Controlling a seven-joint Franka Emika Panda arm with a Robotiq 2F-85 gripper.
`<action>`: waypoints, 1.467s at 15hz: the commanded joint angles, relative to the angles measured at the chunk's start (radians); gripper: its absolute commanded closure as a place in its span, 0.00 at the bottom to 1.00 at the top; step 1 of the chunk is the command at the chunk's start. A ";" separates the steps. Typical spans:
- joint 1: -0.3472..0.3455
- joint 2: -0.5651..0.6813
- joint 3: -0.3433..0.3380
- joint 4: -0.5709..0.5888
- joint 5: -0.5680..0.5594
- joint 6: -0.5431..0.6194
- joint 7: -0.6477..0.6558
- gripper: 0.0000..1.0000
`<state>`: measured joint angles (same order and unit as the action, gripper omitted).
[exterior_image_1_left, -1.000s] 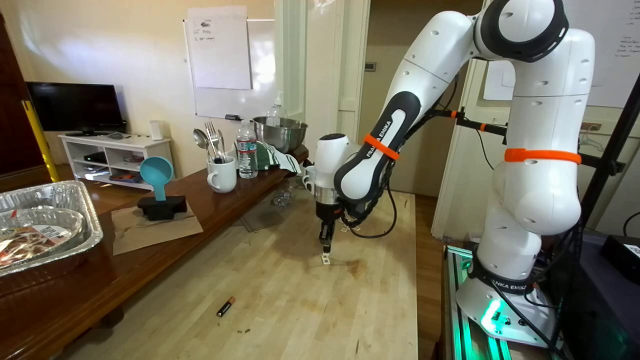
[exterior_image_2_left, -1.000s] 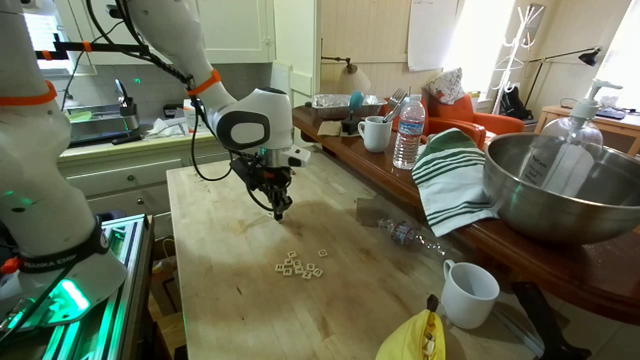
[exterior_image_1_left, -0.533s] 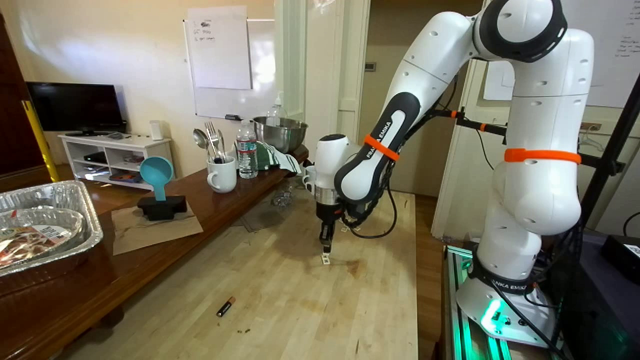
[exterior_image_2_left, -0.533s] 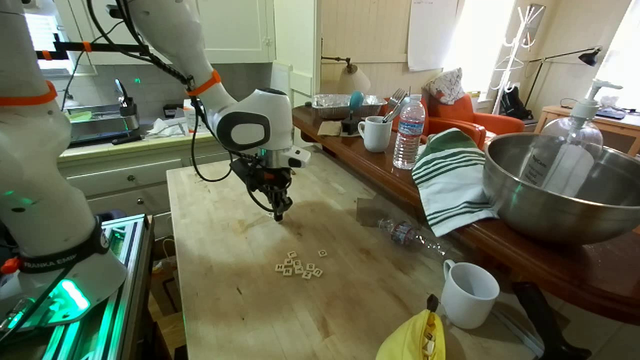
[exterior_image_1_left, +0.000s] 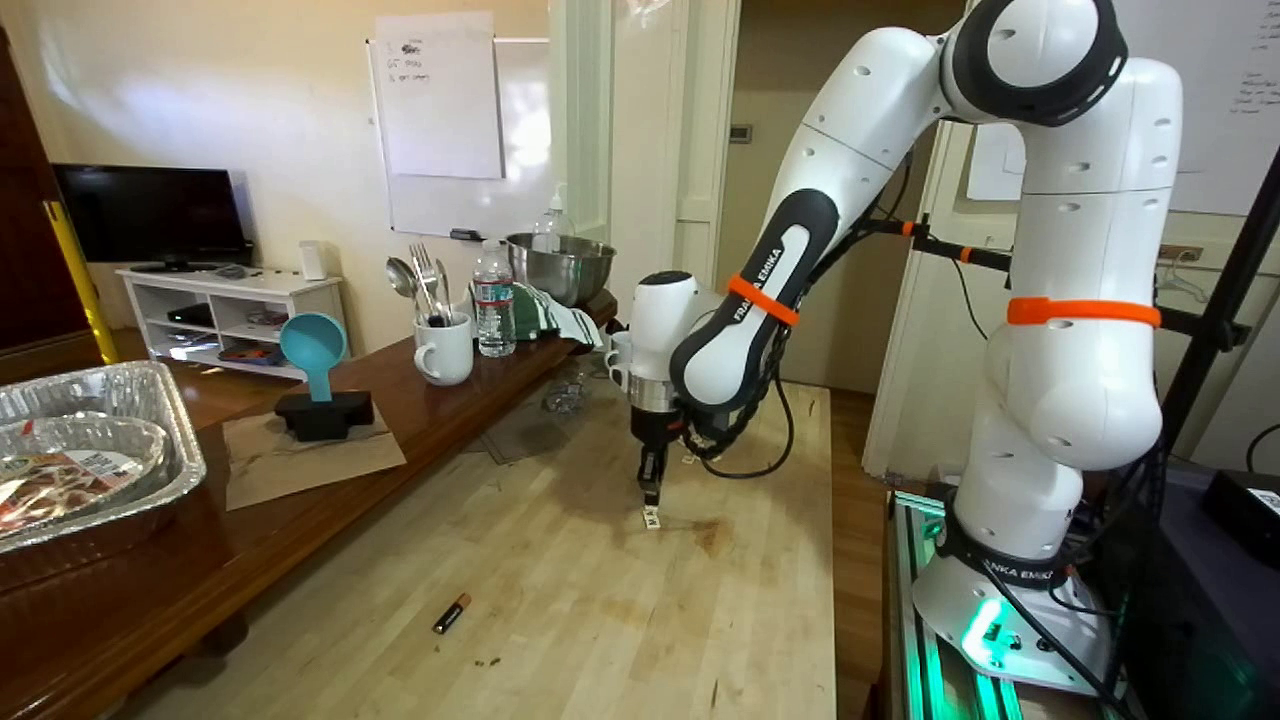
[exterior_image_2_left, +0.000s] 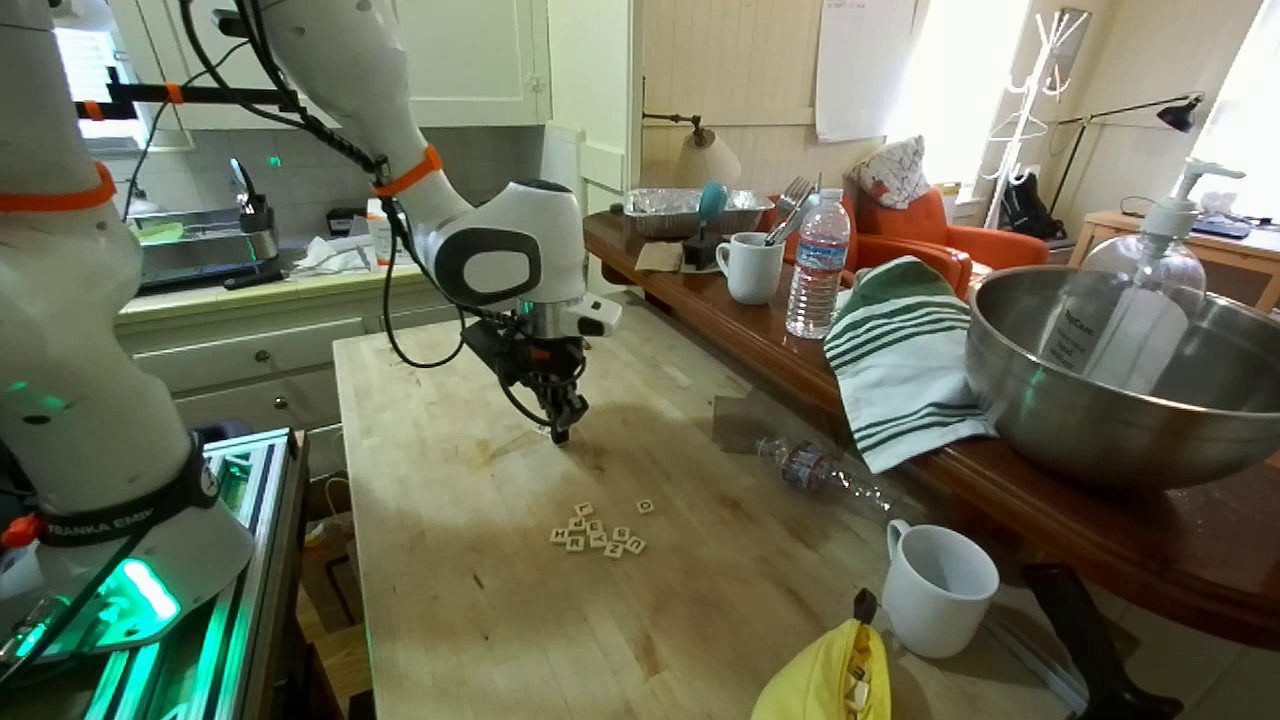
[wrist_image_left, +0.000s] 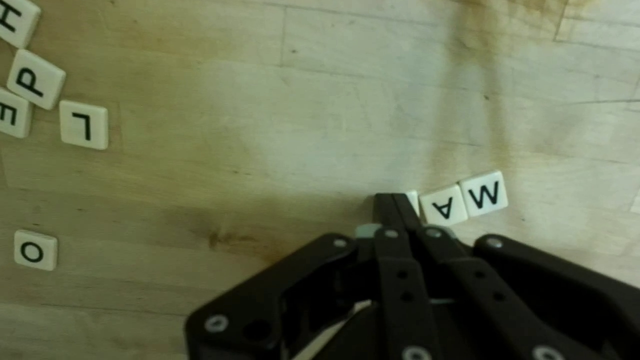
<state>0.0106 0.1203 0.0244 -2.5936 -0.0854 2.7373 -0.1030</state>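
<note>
Tile A (wrist_image_left: 444, 205) — sharpest in wrist view.

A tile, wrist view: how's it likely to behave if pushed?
The cream square letter tile marked A looks stiff, with crisp straight edges. Lying flat on the pale wooden tabletop, it would probably slide rather than roll or tip. The cream square tile reading M or W sits right alongside, so a push toward it would likely shift both.

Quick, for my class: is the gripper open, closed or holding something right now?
Gripper: closed, nothing visibly held; in the wrist view it partly hides a white tile; contact can't be told.
</note>
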 joint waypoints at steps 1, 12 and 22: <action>0.010 0.017 -0.010 -0.016 -0.051 0.042 0.015 1.00; 0.008 0.020 0.002 -0.027 -0.046 0.086 -0.030 1.00; 0.011 0.016 -0.002 -0.039 -0.121 0.095 -0.056 1.00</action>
<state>0.0157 0.1218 0.0290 -2.6057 -0.1790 2.7874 -0.1473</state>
